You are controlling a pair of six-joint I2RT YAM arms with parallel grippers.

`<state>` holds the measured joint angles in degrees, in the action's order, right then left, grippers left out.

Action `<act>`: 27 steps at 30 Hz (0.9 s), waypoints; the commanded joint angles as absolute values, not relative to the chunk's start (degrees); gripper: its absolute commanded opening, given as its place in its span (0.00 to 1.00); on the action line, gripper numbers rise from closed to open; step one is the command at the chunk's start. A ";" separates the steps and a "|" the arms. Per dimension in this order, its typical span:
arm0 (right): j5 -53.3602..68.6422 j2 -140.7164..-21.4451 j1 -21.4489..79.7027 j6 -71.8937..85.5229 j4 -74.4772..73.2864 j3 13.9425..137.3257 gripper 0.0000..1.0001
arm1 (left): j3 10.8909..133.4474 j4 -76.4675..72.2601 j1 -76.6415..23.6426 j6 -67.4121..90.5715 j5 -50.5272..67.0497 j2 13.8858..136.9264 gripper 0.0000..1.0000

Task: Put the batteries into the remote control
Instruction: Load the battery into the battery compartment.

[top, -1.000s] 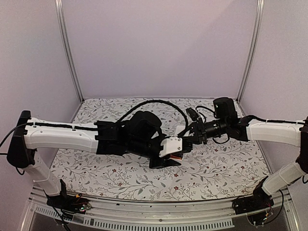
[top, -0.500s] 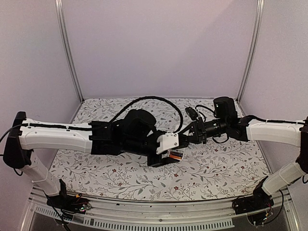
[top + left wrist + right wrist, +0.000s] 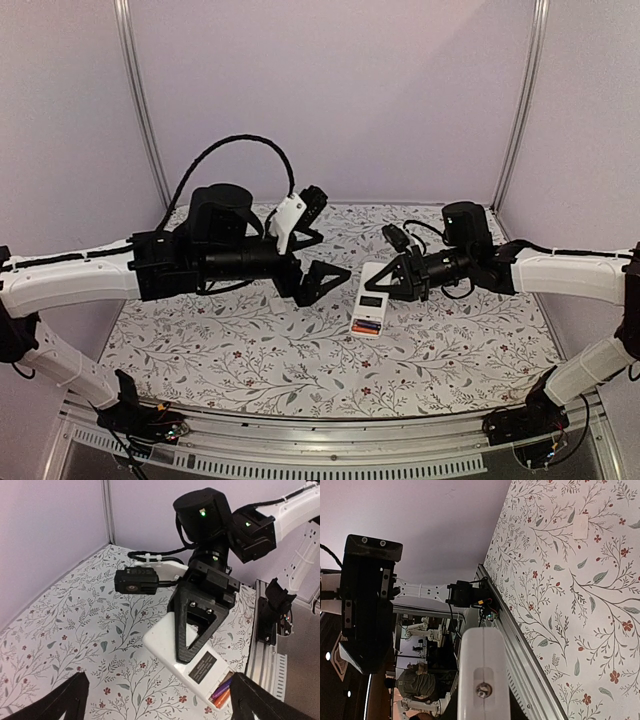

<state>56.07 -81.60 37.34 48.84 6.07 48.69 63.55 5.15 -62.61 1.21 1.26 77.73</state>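
left fingers (image 3: 325,280) wide apart, empty, above bench (image 3: 200,350) left of centre | right fingers (image 3: 398,282) clamped on far end of remote (image 3: 372,298), mid-bench, back up | batteries (image 3: 366,325) in its near-end recess

Layout, remote control (image 3: 373,290)
The batteries (image 3: 366,325) sit in its near end; right gripper (image 3: 400,282) holds its far end; left gripper (image 3: 332,238) apart, leftward.

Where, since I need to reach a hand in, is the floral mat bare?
Bare: the wide near strip of mat in front of the remote control, and the far strip along the back wall. Crowded: the middle, where the open left gripper faces the right gripper clamping the remote control.
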 commanded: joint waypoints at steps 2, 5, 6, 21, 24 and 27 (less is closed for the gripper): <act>56.28 -81.49 36.53 47.91 6.83 49.85 0.00 | 60.05 5.16 -59.55 19.50 15.01 78.64 1.00; 56.00 -81.65 36.51 47.88 6.99 50.67 0.00 | 58.67 2.41 -59.81 24.70 17.26 80.36 1.00; 55.94 -81.79 36.54 47.97 7.07 50.85 0.00 | 58.26 1.50 -59.85 26.63 17.62 80.93 0.99; 55.47 -82.91 36.59 49.12 7.56 51.51 0.00 | 60.77 -4.17 -63.53 32.72 18.50 88.58 0.94; 55.14 -82.82 36.54 49.14 7.54 51.20 0.00 | 61.37 -3.88 -63.85 32.70 18.23 89.37 0.93; 54.66 -82.88 36.60 49.37 7.48 50.90 0.00 | 62.27 -3.40 -64.28 32.64 17.80 90.26 0.92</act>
<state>55.70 -82.28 36.69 48.88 6.50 50.30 60.05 -2.74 -63.07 32.23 17.98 88.97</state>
